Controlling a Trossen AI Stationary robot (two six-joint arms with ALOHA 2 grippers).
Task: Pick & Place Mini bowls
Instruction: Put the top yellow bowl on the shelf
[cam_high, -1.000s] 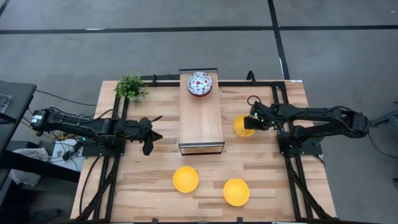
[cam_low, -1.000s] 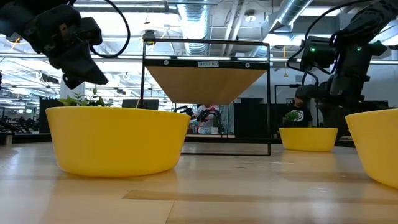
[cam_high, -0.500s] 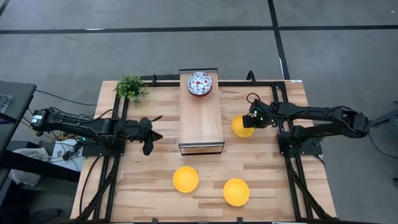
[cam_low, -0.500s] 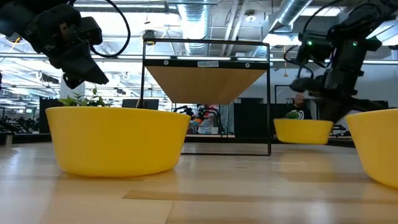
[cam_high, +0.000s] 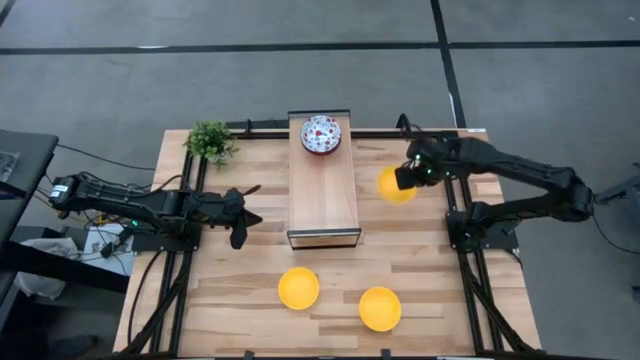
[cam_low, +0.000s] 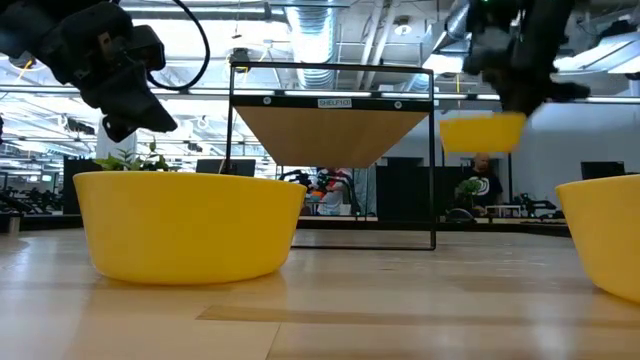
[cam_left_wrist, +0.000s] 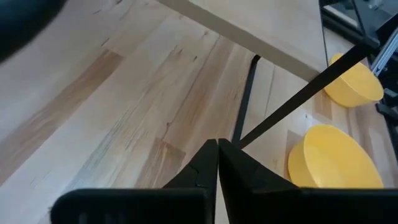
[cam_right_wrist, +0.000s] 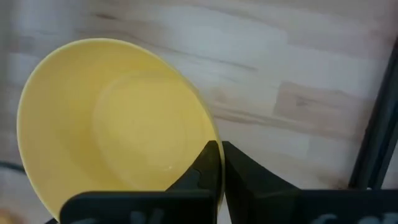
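My right gripper (cam_high: 406, 180) is shut on a plain yellow mini bowl (cam_high: 393, 186) and holds it in the air to the right of the wooden shelf (cam_high: 323, 190); in the low view the bowl (cam_low: 482, 131) hangs about level with the shelf top. A floral mini bowl (cam_high: 321, 134) sits on the shelf's far end. Two more yellow mini bowls (cam_high: 298, 288) (cam_high: 380, 308) rest on their bases near the table's front. My left gripper (cam_high: 240, 222) is shut and hovers left of the shelf, holding nothing. My right gripper pinches the yellow bowl's rim (cam_right_wrist: 208, 127) on the side toward the table's right, one finger inside the bowl and one outside. The fingers (cam_right_wrist: 202, 168) come steeply from above. The bowl is lifted clear of the table, mouth up and about level.
A small green potted plant (cam_high: 210, 140) stands at the far left corner. The shelf is a raised board on a thin black frame (cam_low: 432, 160). Black rails (cam_high: 470, 280) run along both table sides. Bare wood lies between the shelf and the front bowls.
My right gripper has risen with the yellow bowl and drifted a little toward the far edge. The bowl stood on the table a second ago; now it hangs well clear, near shelf-top height.
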